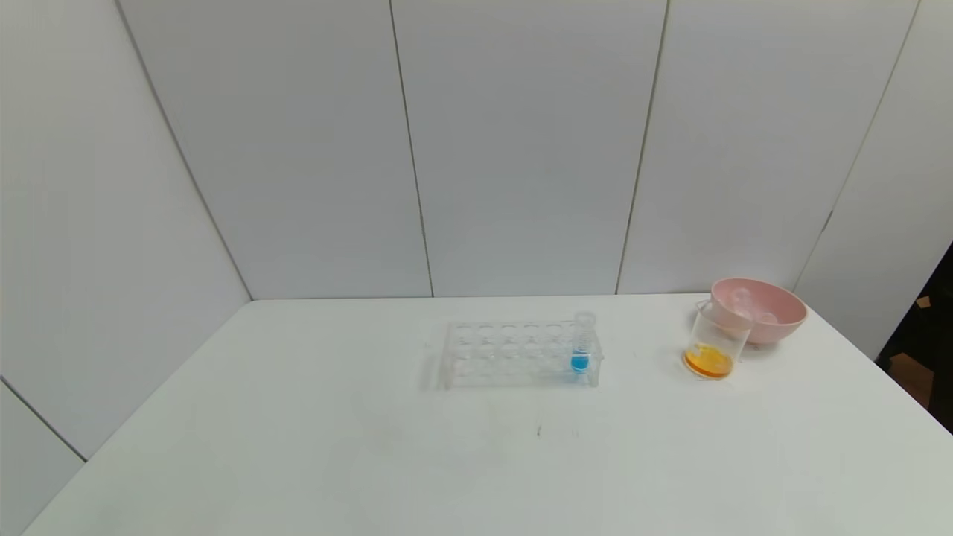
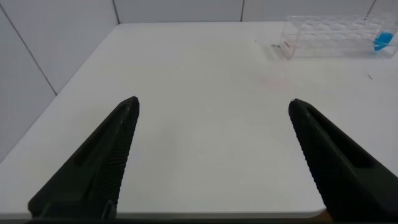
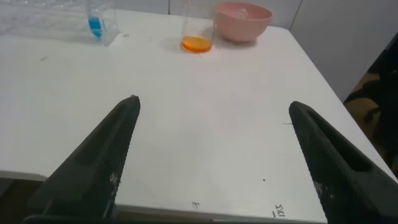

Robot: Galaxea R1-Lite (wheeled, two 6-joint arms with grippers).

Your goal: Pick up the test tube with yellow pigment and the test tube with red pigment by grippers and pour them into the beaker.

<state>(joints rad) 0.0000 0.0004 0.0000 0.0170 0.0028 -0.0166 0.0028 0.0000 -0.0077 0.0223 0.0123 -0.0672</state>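
The clear beaker (image 1: 716, 344) stands at the right of the table and holds orange liquid at its bottom; it also shows in the right wrist view (image 3: 196, 31). No tube with yellow or red liquid shows anywhere. Faint clear shapes lie inside the pink bowl (image 1: 778, 324); I cannot tell what they are. My left gripper (image 2: 213, 106) is open and empty over the table's near left edge. My right gripper (image 3: 213, 106) is open and empty over the near right edge. Neither gripper shows in the head view.
A clear rack (image 1: 514, 353) stands mid-table with one blue-liquid tube (image 1: 581, 346) at its right end; both show in the left wrist view, the rack (image 2: 329, 36) and the tube (image 2: 382, 38). The pink bowl sits just behind the beaker, touching it. White wall panels close the back.
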